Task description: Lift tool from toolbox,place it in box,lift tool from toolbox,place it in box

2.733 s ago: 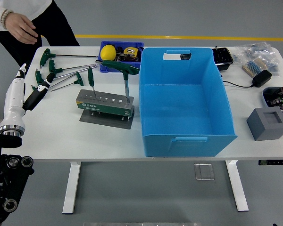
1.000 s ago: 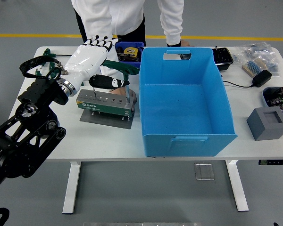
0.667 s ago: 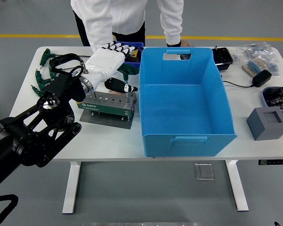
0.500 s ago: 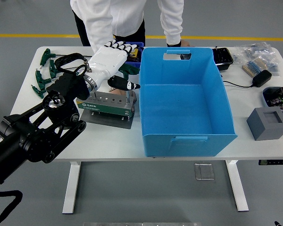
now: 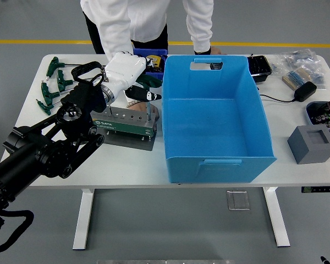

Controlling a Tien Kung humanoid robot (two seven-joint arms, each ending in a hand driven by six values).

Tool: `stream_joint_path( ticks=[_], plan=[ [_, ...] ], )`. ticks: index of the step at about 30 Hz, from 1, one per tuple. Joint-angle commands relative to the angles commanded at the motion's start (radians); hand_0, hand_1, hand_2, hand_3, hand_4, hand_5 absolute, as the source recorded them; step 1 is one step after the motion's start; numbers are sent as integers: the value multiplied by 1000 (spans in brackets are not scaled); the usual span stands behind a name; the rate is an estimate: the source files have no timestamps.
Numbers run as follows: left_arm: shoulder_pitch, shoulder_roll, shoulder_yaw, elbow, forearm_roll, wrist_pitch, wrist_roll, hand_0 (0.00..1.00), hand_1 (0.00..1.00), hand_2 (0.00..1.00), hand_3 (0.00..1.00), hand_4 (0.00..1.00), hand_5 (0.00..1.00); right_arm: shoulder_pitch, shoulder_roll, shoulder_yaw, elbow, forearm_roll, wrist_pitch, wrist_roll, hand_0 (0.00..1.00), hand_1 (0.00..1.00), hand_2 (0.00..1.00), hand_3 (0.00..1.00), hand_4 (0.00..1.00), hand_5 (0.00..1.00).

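Note:
A grey and green tool stand [image 5: 124, 120] sits on a dark plate left of the big blue box [image 5: 209, 170]. One green T-handle wrench [image 5: 153, 81] stands upright in the stand's right end. My left hand [image 5: 136, 82], white with black fingertips, is at that handle. Its fingers curl over the top and the black thumb [image 5: 143, 95] sits below it. The wrench's shaft is still in the stand. My black left arm [image 5: 49, 148] covers the stand's left end. The blue box holds no tools.
A person in white stands at the far side, one hand [image 5: 202, 51] on the blue box's far rim. Loose green T-handle wrenches [image 5: 52, 82] lie at the back left. A small blue bin [image 5: 152, 58] sits behind my hand. A grey block [image 5: 313, 144], cables and bags fill the right.
My left arm swung in from the table's left edge to over the stand, and its fingers went from spread to curled around the wrench handle. The person stepped in behind the tool stand.

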Motion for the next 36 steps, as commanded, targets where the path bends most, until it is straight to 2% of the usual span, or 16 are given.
stream_joint_path(
  ticks=[3, 4, 9, 10, 15, 16, 21, 22, 24, 36],
  plan=[
    [1, 0, 3, 17, 0, 5, 0, 584, 510, 475, 568, 998, 613, 1, 0, 4, 0, -8, 0, 0, 612, 557, 681, 749, 960, 935],
    [2, 0, 4, 22, 0, 5, 0, 489, 419, 388, 486, 998, 621, 1, 0, 4, 0, -12, 1, 0, 613, 557, 681, 751, 962, 934],
    [5, -3, 11, 41, 0, 20, -2, 489, 419, 388, 486, 998, 621, 3, -1, 4, 0, -14, 1, 0, 613, 557, 681, 751, 962, 934],
    [4, -4, 16, 46, 0, 24, -3, 361, 308, 309, 414, 998, 624, 3, -2, 3, 0, -14, 1, 1, 613, 556, 681, 752, 964, 934],
    [1, -10, 33, 60, 0, 73, -12, 361, 308, 309, 414, 998, 624, 4, -2, -2, 0, -10, 1, 1, 613, 556, 681, 752, 964, 934],
    [0, -11, 35, 61, 0, 80, -13, 262, 203, 218, 319, 998, 639, 4, -2, -3, 0, -10, 1, 1, 613, 557, 680, 752, 966, 932],
    [-8, -18, 48, 70, 0, 123, -20, 262, 203, 218, 319, 998, 639, 5, -2, -4, 0, -10, 1, 1, 613, 557, 680, 752, 966, 932],
    [-9, -20, 49, 72, 0, 129, -21, 231, 142, 172, 255, 998, 650, 5, -2, -4, 0, -10, 1, 1, 613, 557, 681, 752, 969, 931],
    [-11, -23, 52, 79, 0, 141, -21, 231, 142, 172, 255, 998, 650, 5, -2, -5, 0, -10, 1, 1, 613, 557, 681, 752, 969, 931],
    [-17, -30, 66, 130, 0, 159, -22, 198, 96, 143, 208, 998, 659, 3, -3, -15, 0, -8, 1, 2, 613, 557, 681, 752, 972, 933]
  ],
)
